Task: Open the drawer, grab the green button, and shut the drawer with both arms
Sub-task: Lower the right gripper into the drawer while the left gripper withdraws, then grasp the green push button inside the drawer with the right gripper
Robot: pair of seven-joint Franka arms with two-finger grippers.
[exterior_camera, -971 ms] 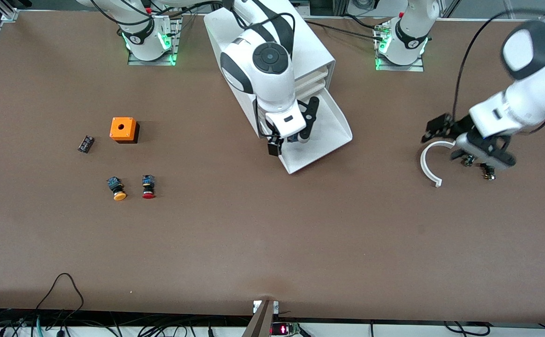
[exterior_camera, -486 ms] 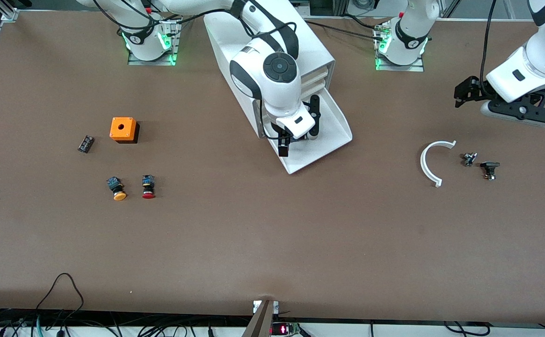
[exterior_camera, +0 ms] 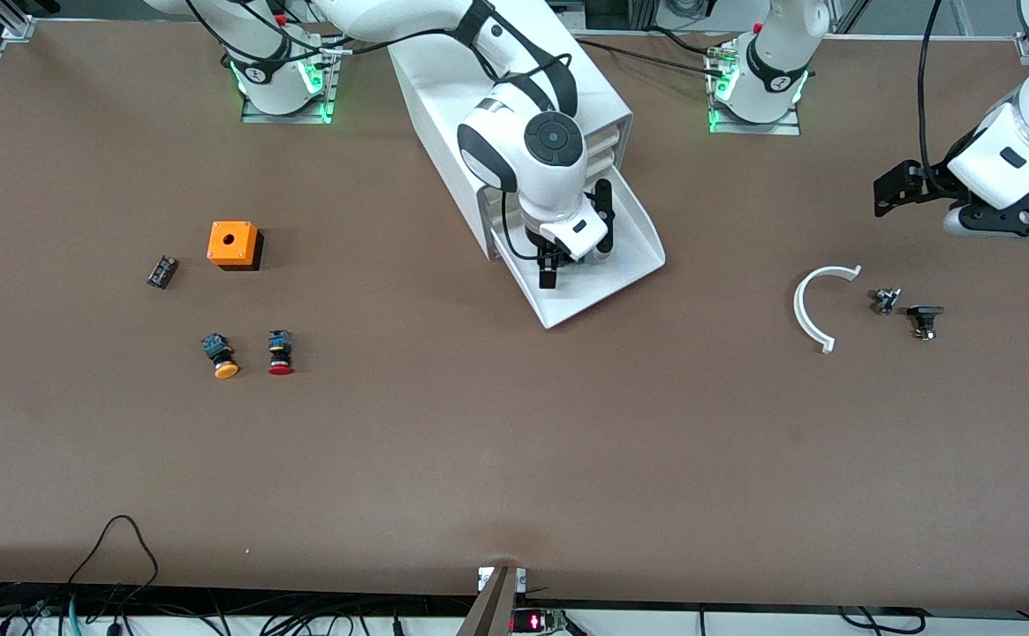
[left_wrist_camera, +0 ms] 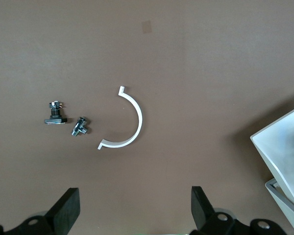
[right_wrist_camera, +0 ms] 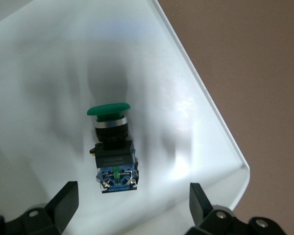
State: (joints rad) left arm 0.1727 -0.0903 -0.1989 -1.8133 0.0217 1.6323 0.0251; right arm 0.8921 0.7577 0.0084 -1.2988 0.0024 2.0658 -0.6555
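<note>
The drawer, the lowest one of the white cabinet, stands pulled open. The button, with a green cap and a black-and-blue body, lies on its side on the drawer floor. In the front view my right hand hides it. My right gripper hangs open over the drawer, and in the right wrist view its fingers stand either side of the button's blue end without touching it. My left gripper is open and empty in the air over the table at the left arm's end. It also shows in the left wrist view.
A white curved piece and two small metal parts lie below the left gripper. An orange box, a small black part, an orange-capped button and a red-capped button lie toward the right arm's end.
My right gripper has moved lower over the open drawer, and toward the left arm's end. My left arm has risen away from the curved piece and metal parts, toward its end of the table.
</note>
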